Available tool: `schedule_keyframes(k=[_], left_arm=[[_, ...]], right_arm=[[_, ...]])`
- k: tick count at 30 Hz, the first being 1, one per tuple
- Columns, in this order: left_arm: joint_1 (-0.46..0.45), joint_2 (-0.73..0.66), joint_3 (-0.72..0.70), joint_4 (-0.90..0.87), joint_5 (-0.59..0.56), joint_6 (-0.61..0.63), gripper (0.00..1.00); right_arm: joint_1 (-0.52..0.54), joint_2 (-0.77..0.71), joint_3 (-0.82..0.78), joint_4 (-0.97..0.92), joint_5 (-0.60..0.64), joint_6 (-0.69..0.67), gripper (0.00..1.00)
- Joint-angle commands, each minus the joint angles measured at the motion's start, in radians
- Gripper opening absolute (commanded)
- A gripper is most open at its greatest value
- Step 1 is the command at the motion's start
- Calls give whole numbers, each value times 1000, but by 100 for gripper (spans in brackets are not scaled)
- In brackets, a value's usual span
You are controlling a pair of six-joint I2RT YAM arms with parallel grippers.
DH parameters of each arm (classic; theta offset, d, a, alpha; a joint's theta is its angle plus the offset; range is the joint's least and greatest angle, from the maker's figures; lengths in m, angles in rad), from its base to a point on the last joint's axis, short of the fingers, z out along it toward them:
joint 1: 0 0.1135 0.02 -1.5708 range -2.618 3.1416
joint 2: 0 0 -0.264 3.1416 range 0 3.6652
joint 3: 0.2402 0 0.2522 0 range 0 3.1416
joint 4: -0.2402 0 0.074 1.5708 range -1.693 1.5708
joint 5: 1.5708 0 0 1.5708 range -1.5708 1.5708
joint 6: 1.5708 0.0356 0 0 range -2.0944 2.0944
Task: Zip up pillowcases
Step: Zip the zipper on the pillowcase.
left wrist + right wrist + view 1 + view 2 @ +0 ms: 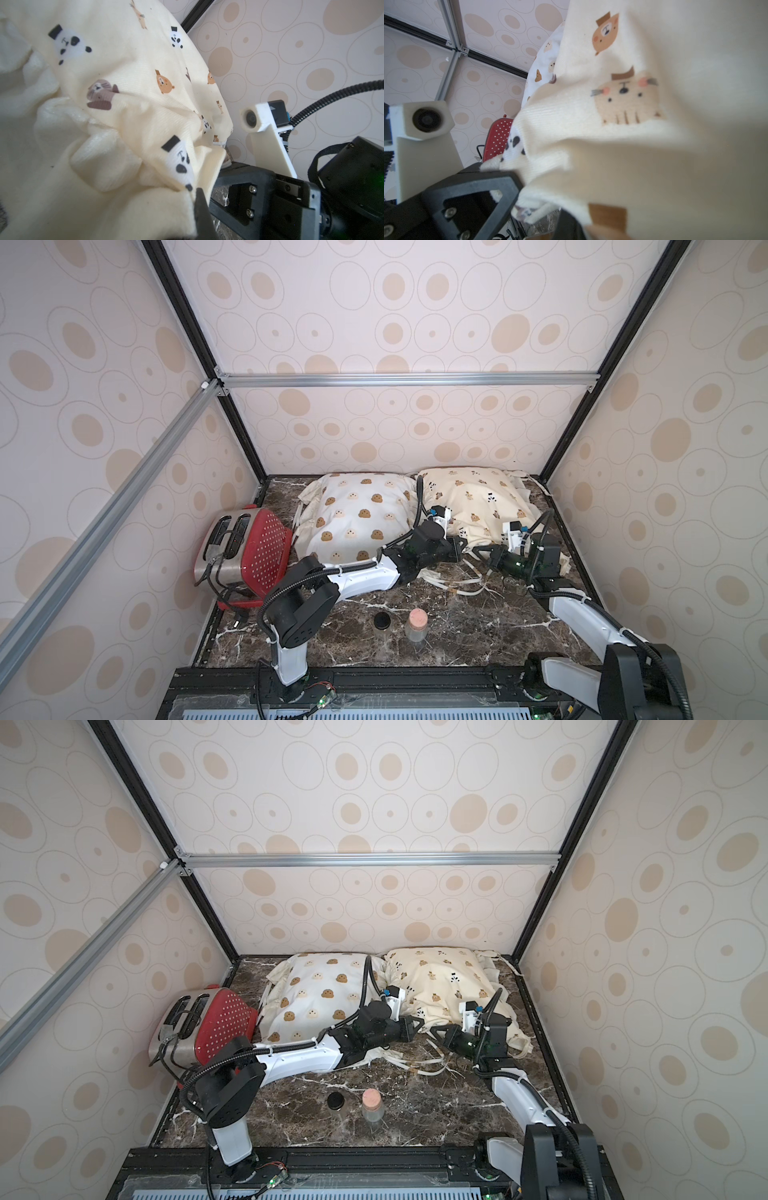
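Note:
Two pillowcases lie side by side at the back of the table: a white one with brown blob prints (357,514) (320,994) and a cream one with bear and panda prints (478,495) (444,975). Both grippers meet at the cream case's near left corner. My left gripper (458,549) (417,1025) is shut on that case's edge; in the left wrist view the fabric (116,116) drapes over its black finger (204,214). Facing it a short way off, my right gripper (478,552) (437,1031) is shut on the same edge, with cloth (623,158) covering its jaws. No zipper shows.
A red and steel toaster (245,551) stands tilted at the left with its cord trailing forward. Two small jars, one black-lidded (382,624) and one pink-topped (417,624), stand on the marble table (478,630). White tie strings (457,587) lie just in front of the grippers. Patterned walls enclose three sides.

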Motion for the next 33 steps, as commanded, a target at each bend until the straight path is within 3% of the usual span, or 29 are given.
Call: schedule_keyframes(k=[1,15,33], left_arm=[[10,-62,34,9,-10,29,0],[27,-108,28,-24,-26,66,0],[109,-184,8,-136,-123,121,0]], right_arm=[[-6,-57,30,-169,93,-82,0],[-5,-151,82,-444,299,-160,0],[-13,-150,122,-586,535,-174,0]])
